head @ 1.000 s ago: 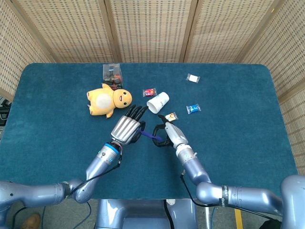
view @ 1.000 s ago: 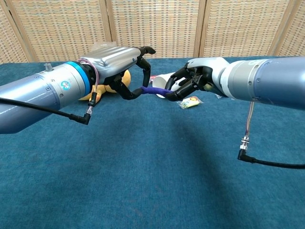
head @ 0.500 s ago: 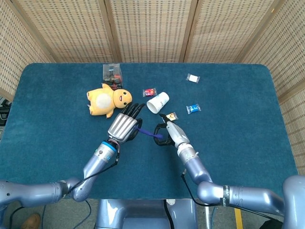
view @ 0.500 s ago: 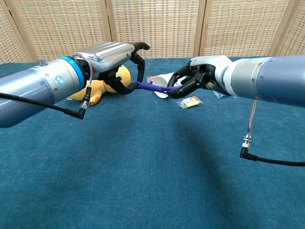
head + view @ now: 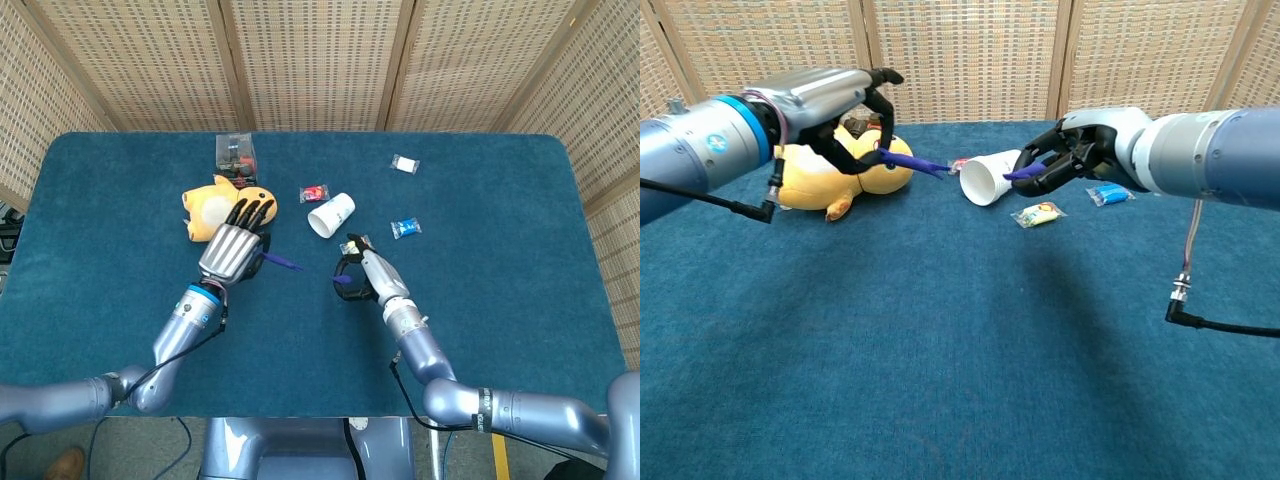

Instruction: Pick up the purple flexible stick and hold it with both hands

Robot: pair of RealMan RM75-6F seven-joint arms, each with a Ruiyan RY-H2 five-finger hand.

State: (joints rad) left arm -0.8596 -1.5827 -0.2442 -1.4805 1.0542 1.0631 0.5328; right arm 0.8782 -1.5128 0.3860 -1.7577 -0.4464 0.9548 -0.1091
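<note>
The holding step is in hand, though it cannot be judged complete. The left hand (image 5: pixel 232 250) is closed on the purple flexible stick (image 5: pixel 281 263), which is gripped at one end and juts out from the fingers toward the right hand (image 5: pixel 362 275), clear of the surface (image 5: pixel 120 200). The right hand is curled around a short purple piece (image 5: pixel 343 282), pinched inside its fingers. In the chest view the same is seen: the stick (image 5: pixel 912 160) projects from the left hand (image 5: pixel 835 105), and the short piece (image 5: pixel 1025 173) pokes out of the right hand (image 5: pixel 1080 150). No purple is seen bridging the gap between the hands, so two parts are held apart. Just beyond the left hand a yellow plush toy (image 5: pixel 205 205) lies; a tipped paper cup (image 5: pixel 332 214) rests ahead of the gap between the hands. For the next move, the hands would probably move further apart and put the pieces down.
</note>
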